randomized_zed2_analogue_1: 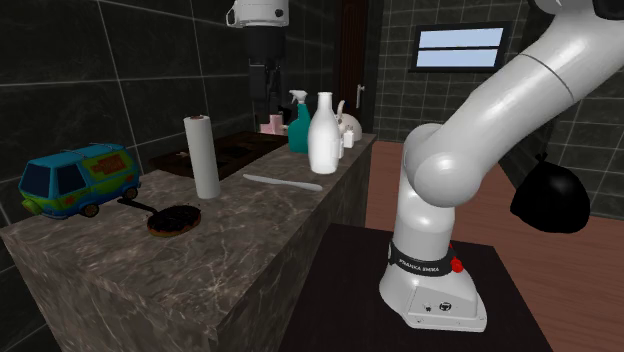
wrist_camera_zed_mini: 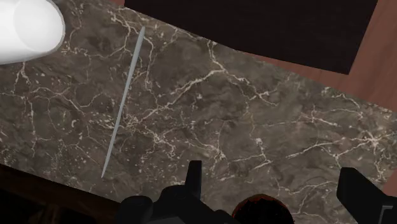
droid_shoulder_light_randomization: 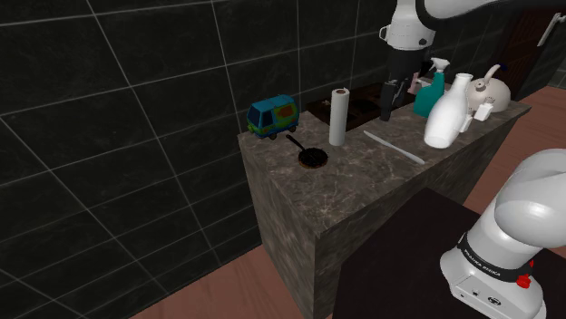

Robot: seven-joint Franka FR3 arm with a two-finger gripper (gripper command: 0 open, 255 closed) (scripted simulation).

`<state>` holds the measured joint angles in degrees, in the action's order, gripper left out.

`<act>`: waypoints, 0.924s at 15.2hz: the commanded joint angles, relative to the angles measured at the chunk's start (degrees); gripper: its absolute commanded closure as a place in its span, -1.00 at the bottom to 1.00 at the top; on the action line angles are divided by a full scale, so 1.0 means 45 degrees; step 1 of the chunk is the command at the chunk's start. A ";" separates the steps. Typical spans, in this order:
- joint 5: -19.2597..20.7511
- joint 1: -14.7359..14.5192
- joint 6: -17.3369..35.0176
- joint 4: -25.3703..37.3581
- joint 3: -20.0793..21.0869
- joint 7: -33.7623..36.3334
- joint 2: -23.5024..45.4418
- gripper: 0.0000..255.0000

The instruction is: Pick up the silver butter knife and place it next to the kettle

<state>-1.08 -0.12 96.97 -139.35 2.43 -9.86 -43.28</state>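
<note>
Butter knife (randomized_zed2_analogue_1: pixel 283 182) lies flat near white bottle (randomized_zed2_analogue_1: pixel 322 133).

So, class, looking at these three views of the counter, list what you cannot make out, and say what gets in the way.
The kettle: shoulder view, its body partly hidden behind the small white things.
The pink thing: second exterior view, too small to name, partly behind the spray bottle.
The white rounded thing: wrist view, cut off by the edge.
The knife: wrist view, too thin to tell handle from blade.
</note>
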 commanded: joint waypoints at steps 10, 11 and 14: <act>0.0847 0.1389 0.2685 -0.1364 -0.1398 -0.0180 0.1721 -1.00; 0.0934 0.1542 0.2993 -0.1463 -0.1560 -0.0198 0.1973 -1.00; 0.1177 0.1996 0.3923 -0.1691 -0.2049 -0.0259 0.2798 -1.00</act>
<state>3.83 8.15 113.08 -146.38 -6.03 -10.94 -31.76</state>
